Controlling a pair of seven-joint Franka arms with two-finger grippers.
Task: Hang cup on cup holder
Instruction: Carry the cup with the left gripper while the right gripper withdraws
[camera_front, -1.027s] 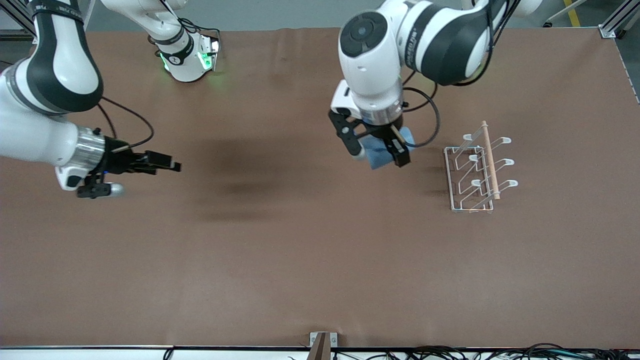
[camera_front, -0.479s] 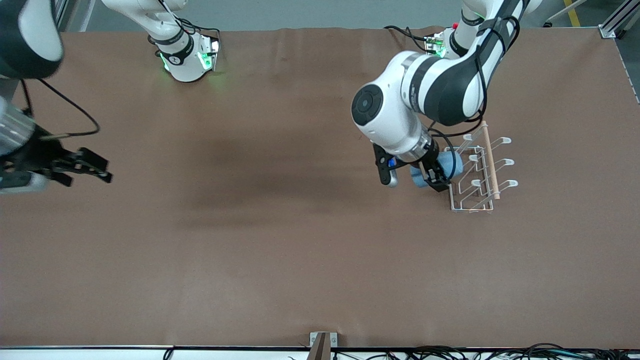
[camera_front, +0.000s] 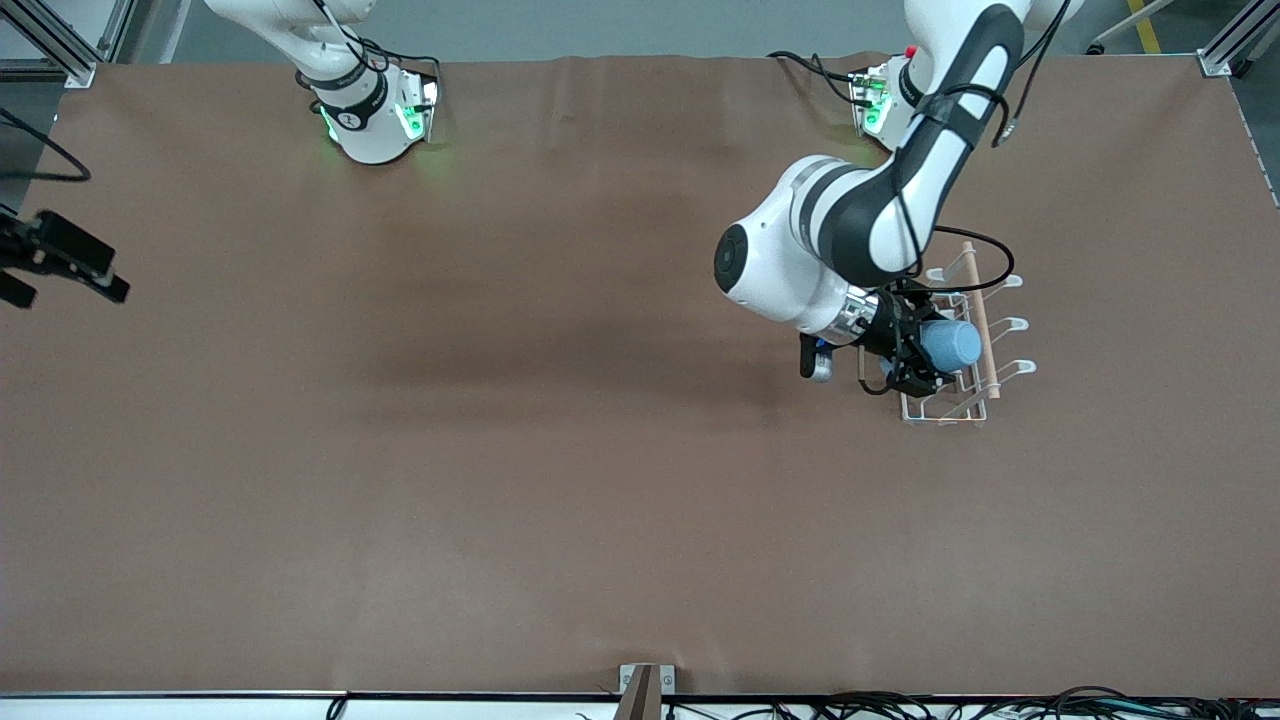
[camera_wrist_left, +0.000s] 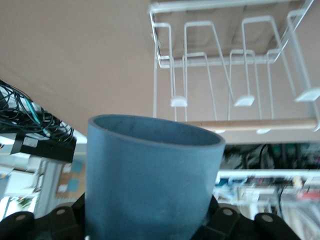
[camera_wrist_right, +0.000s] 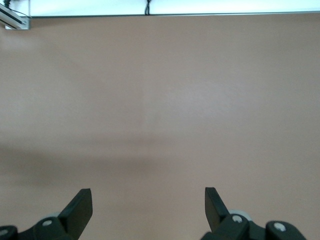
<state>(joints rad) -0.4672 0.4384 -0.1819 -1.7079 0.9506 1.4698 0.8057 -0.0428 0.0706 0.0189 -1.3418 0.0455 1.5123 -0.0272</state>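
My left gripper (camera_front: 925, 350) is shut on the light-blue cup (camera_front: 950, 343) and holds it tipped bottom-up at the white wire cup holder (camera_front: 945, 410), its mouth down toward the table. In the left wrist view the cup (camera_wrist_left: 150, 175) fills the foreground, with the cup holder's prongs (camera_wrist_left: 240, 75) and rod (camera_wrist_left: 260, 123) past its rim. My right gripper (camera_front: 60, 262) is open and empty at the right arm's end of the table; its fingers (camera_wrist_right: 80, 207) show over bare brown table.
The brown table cover (camera_front: 560, 480) spreads wide and bare around the rack. The arm bases (camera_front: 375, 115) stand at the table's edge farthest from the front camera. Cables (camera_front: 950, 705) run along the edge nearest to it.
My left gripper carried the cup toward the left arm's end of the table, tipped it mouth-down and brought it to the rack. My right gripper drew back toward the table's end.
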